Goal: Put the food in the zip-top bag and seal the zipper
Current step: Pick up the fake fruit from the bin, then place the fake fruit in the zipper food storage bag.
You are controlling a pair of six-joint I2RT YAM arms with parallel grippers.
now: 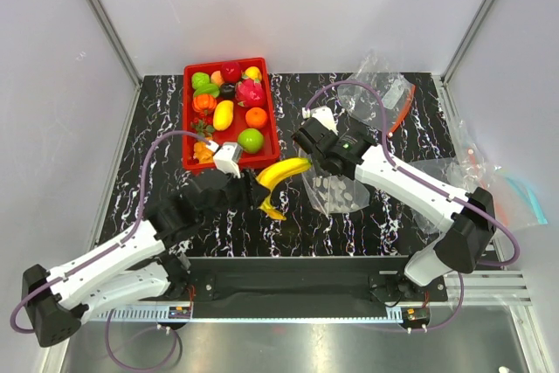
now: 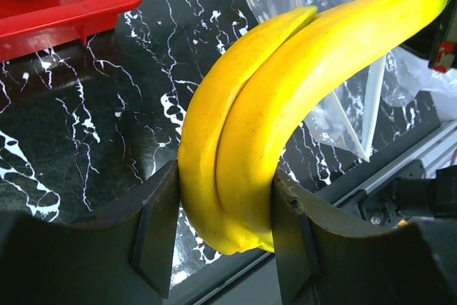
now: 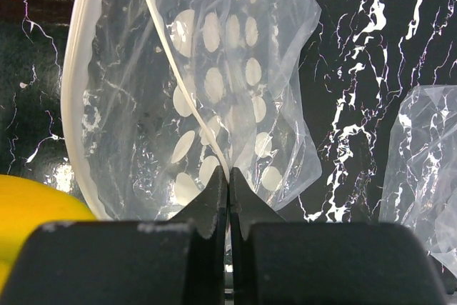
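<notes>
My left gripper [image 2: 225,205] is shut on the lower end of the yellow banana bunch [image 2: 285,98], holding it above the table. From above, the banana bunch [image 1: 281,177] hangs between the red tray and the zip-top bag [image 1: 336,191], its tip near the bag's mouth. The right gripper [image 3: 228,183] is shut on the zipper [image 3: 171,69] of the dotted zip-top bag [image 3: 243,105]. It lifts one side, so the mouth gapes toward the banana. A green apple [image 1: 251,140], an orange [image 1: 256,117] and a yellow oval fruit [image 1: 224,114] lie in the tray.
The red tray [image 1: 188,120] at the back left holds several other toy fruits. Other clear bags lie at the back right [image 1: 380,85] and along the right edge [image 1: 458,172], one with an orange-red strip [image 1: 399,118]. The arm bases stand at the near edge.
</notes>
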